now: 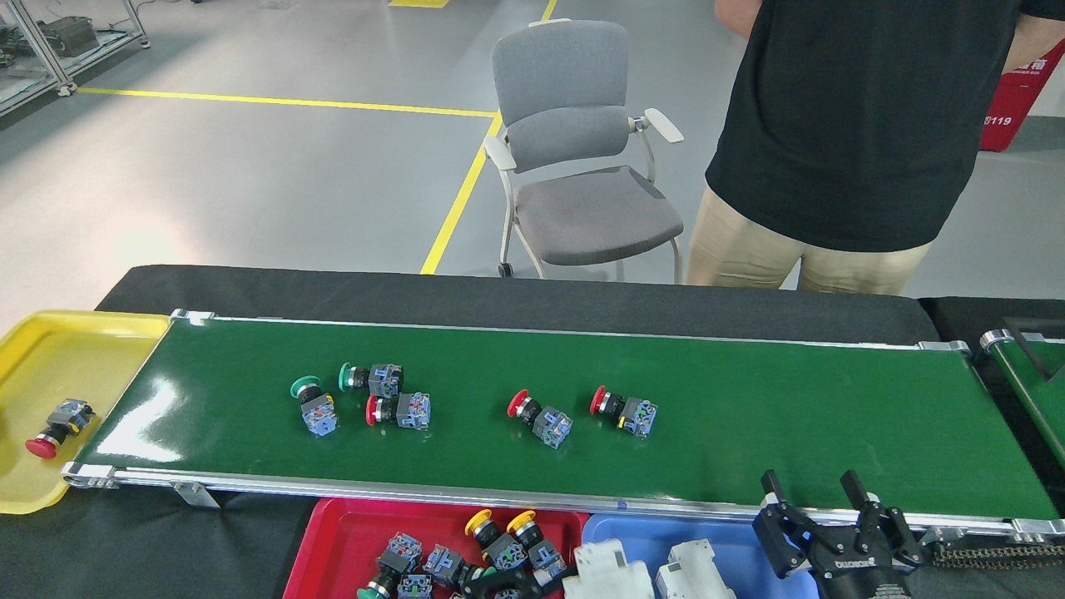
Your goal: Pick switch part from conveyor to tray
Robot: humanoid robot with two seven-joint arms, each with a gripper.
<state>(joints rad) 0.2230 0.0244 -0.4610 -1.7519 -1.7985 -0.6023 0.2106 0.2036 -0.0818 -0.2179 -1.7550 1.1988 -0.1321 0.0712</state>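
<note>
1. Five small button switches lie on the conveyor (749, 416), the long shiny dark-green belt with silver rails that you see across the middle.
2. Two of them have round green caps (305, 388) (346, 376). Three have round red caps (372, 409) (518, 403) (598, 400). Each one has a blocky grey-and-blue back end.
3. Three sit close together on the left part of the belt, and two sit near each other by the middle.
4. One more red-capped switch (58, 428) lies alone in the yellow tray (50, 349) at the belt's left end. The tray looks like smooth plastic.
5. Two more trays sit below the belt's near rail: a red tray (333, 541) and a blue tray (616, 528). The red one holds a pile of switches, two of them with yellow caps (478, 522) (522, 522).
6. Two boxy white parts show at the bottom: one (601, 571) where the red and blue trays meet, and one (695, 571) in the blue tray.
7. You can see the right gripper (819, 491) at the bottom right, black and hard. Its jaws are spread apart and hold nothing.
8. Dark fingers (520, 578) of the left gripper poke up at the bottom edge by the first white part. You cannot tell how its jaws stand.
9. A black cloth covers the counter (499, 295). One grey chair (574, 150) and one person (849, 133) are behind it.
</note>
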